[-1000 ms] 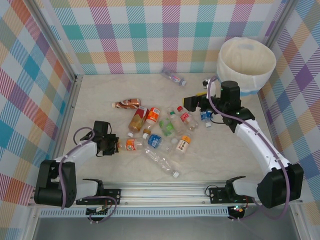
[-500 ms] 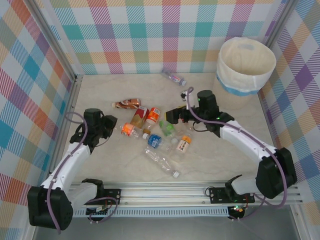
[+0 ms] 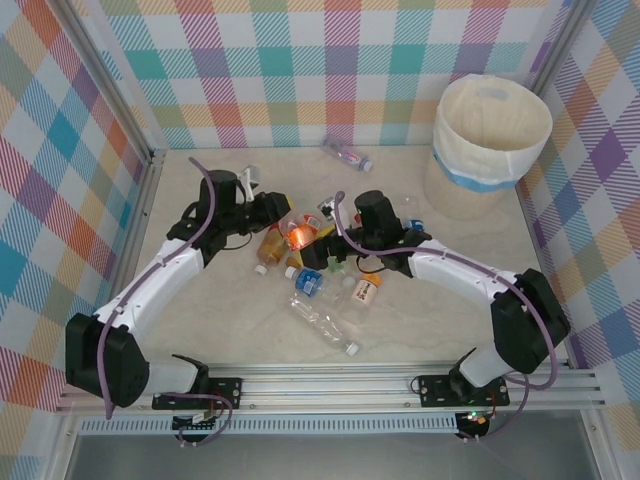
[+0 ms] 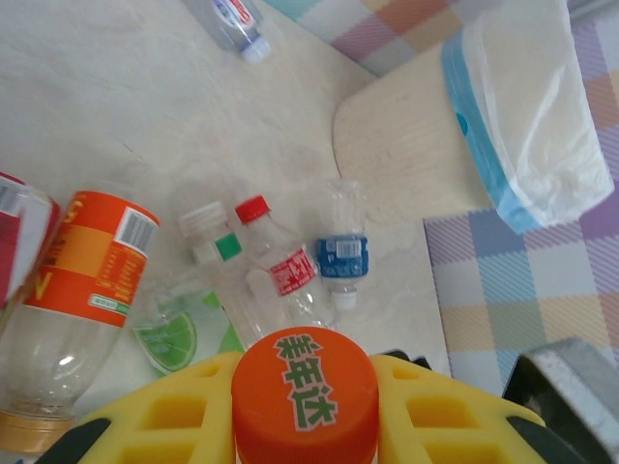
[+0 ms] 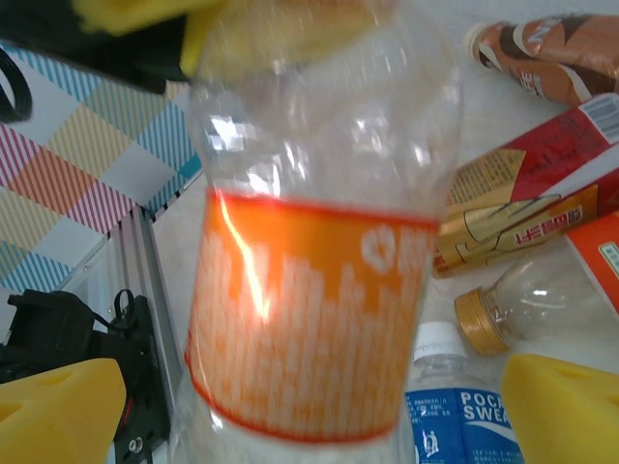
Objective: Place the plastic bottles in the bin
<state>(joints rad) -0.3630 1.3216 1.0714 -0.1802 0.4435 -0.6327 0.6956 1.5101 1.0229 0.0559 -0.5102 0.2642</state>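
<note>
Bin (image 3: 478, 150) upright (bottles (image 3: 322, 322) lie outside)

Orange bottle cap (image 4: 304, 394) reads 美年达; blue bottle label (image 5: 462, 425) reads POCA SWEA

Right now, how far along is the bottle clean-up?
The bin looks empty from above. In hand: the left hand is shut on an orange-labelled bottle, with the open right hand around it. Remaining: the other bottles lying on the table.
</note>
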